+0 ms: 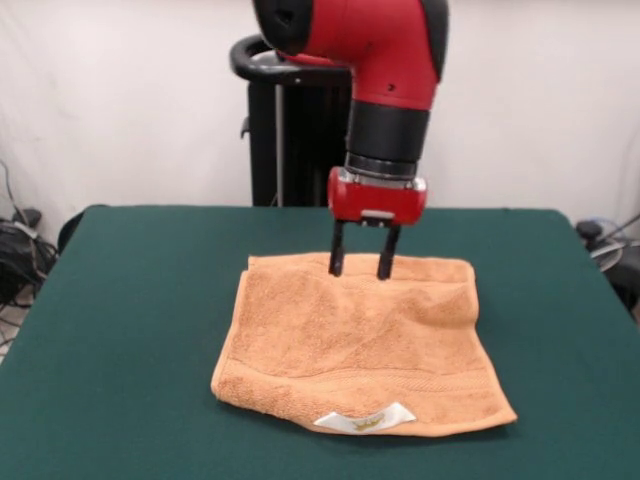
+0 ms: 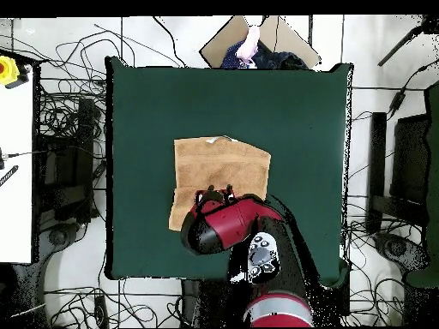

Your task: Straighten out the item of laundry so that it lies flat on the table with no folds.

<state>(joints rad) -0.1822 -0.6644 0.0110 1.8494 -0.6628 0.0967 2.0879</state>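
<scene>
One towel (image 1: 360,345) is sitting roughly mid-table on the green table (image 1: 130,300), and it's mostly spread out, label (image 1: 366,421) showing at the lower edge of the front view with the woven band running just above it. It's not looking fully flat though: the right side is puckering in, and from overhead the top-right corner is looking cut off at a slant, so I'm guessing a corner is tucked under or doubled over there. The gripper (image 1: 361,267) is hanging right at the towel's upper edge in the front view, fingers (image 1: 337,262) pointing down and spread moderately with nothing between them; whether the tips are touching the cloth I can't tell. My read is it's lining up on that far hem to pinch and pull it taut. Up at the top of the overhead view a cardboard box with some cloth items in it is sitting just past the table edge, well clear of the towel.
</scene>
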